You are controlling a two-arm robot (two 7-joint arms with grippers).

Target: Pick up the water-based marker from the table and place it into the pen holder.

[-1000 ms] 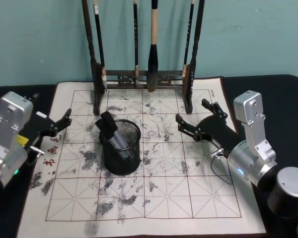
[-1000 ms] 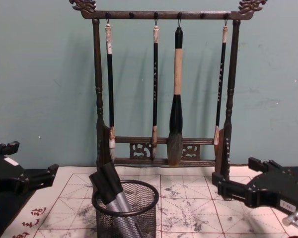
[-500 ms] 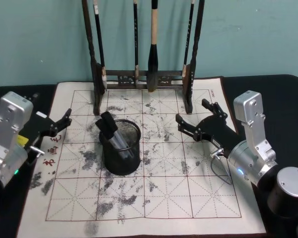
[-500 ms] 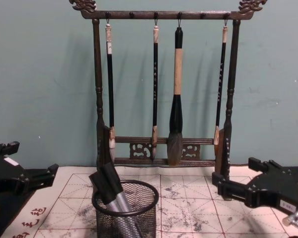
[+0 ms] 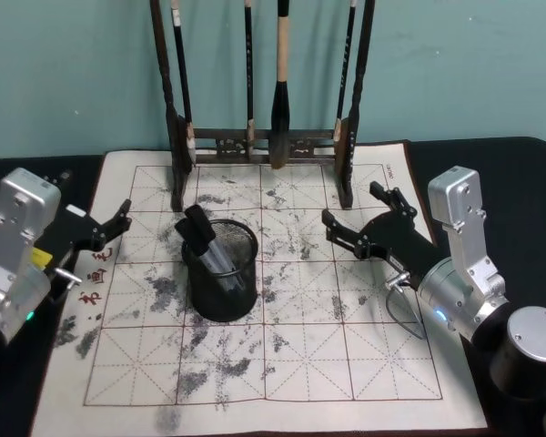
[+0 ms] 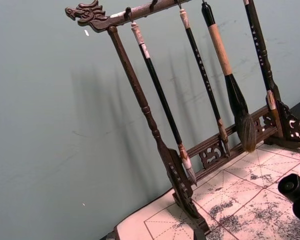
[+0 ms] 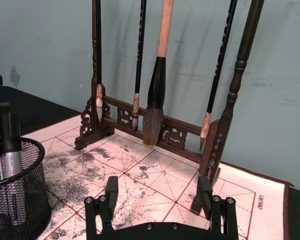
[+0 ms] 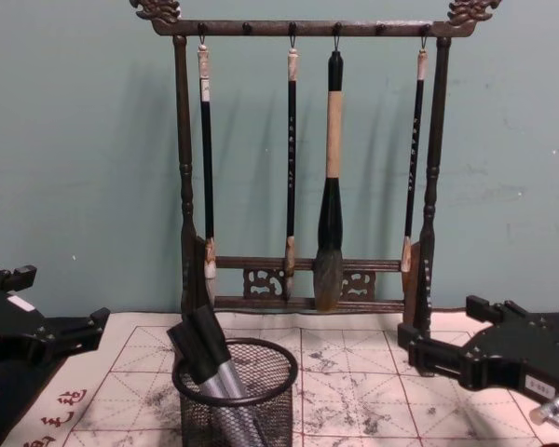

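The black wire-mesh pen holder stands on the white gridded mat of the table, left of centre. Two water-based markers with black caps and grey barrels lean inside it, also seen in the chest view and the right wrist view. My left gripper hovers open at the mat's left edge, a short way left of the holder. On the holder's right, my right gripper is open over the mat, its jaws holding nothing.
A tall dark wooden brush rack stands at the back of the mat with several calligraphy brushes hanging from it. A teal wall rises behind. Ink smudges and red characters mark the mat.
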